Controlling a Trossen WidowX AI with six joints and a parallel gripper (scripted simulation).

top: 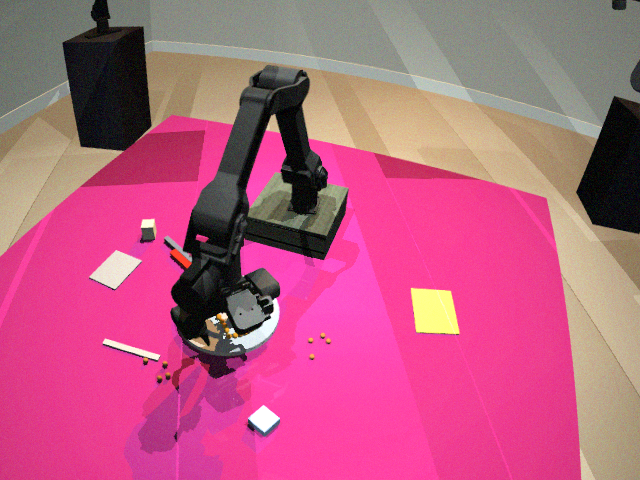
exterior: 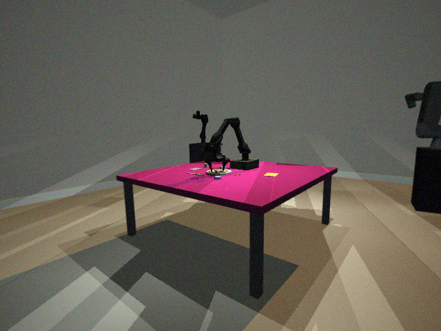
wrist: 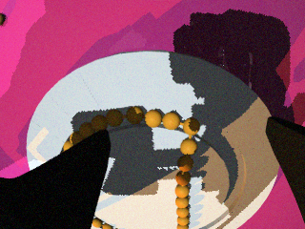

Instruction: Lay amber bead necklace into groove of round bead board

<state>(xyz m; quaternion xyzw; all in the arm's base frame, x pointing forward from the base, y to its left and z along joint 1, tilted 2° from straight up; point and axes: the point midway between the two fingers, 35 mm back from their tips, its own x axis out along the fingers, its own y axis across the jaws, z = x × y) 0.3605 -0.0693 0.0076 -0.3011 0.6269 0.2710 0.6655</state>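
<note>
The round white bead board (top: 266,330) (exterior: 228,172) (wrist: 143,72) lies on the pink table under the arm. The amber necklace (top: 226,330) (wrist: 152,118) lies on it. In the wrist view its beads curve along the far side of the groove, then bend sharply and run nearly straight toward the near edge, inside the groove's right curve, which shows bare. A few beads show at the bottom left. My gripper (exterior: 217,169) (wrist: 191,132) is open wide and empty, low over the board, its fingers either side of the bend. The left finger hides part of the necklace.
Loose beads lie right (top: 322,335) and left (top: 164,364) of the board. A pale strip (top: 130,349), a cream card (top: 115,269), a cream cube (top: 148,229) and a red-and-grey tool (top: 179,258) lie left. A white block (top: 264,419) is in front, a yellow sheet (top: 435,311) right.
</note>
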